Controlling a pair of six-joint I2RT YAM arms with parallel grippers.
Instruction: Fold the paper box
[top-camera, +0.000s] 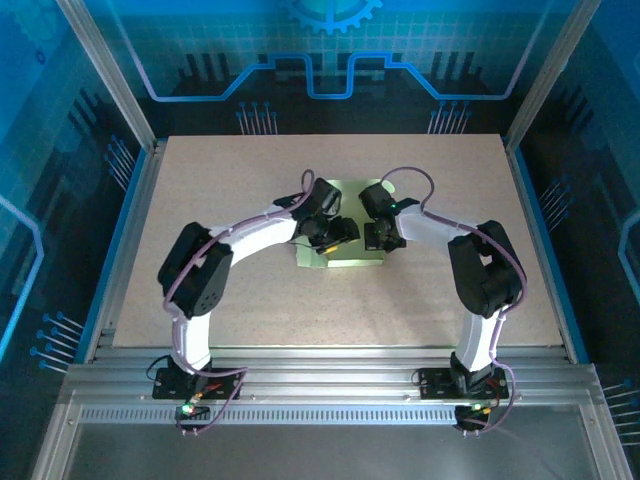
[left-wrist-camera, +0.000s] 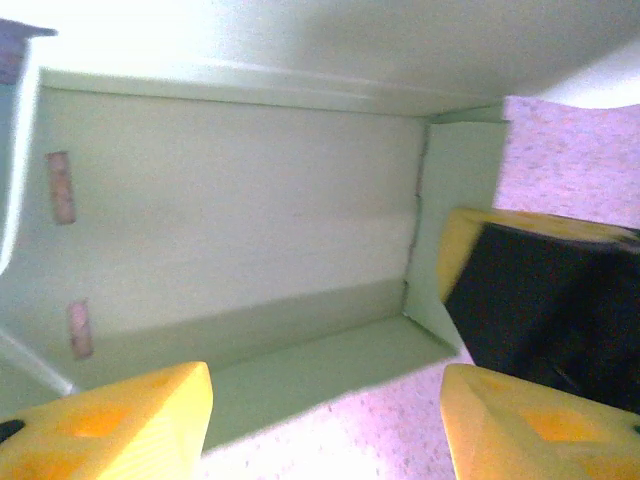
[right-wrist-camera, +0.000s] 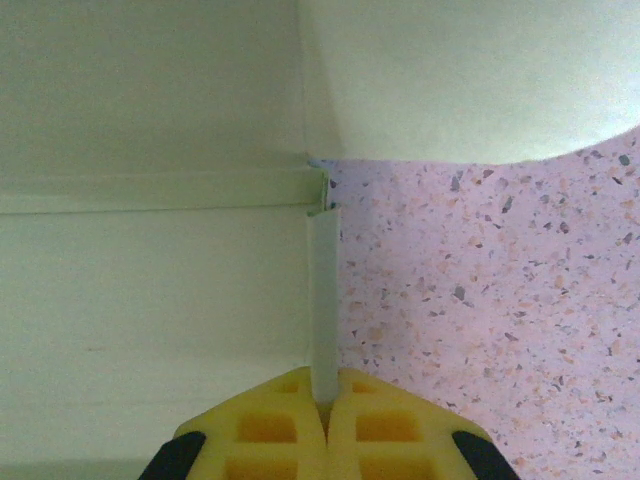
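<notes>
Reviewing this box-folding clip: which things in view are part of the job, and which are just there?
Part of the job:
- the paper box, pale green card
- right gripper, shut on a thin upright strip of the card
- left gripper, fingers apart over the card

Just there:
- the speckled table
- the metal rail at the near edge
- the blue backdrop

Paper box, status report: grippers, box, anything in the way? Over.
Left gripper open over the box panel. Right gripper shut on a side flap's edge. Paper box partly folded, that flap standing up. No obstruction seen; grippers close together.
</notes>
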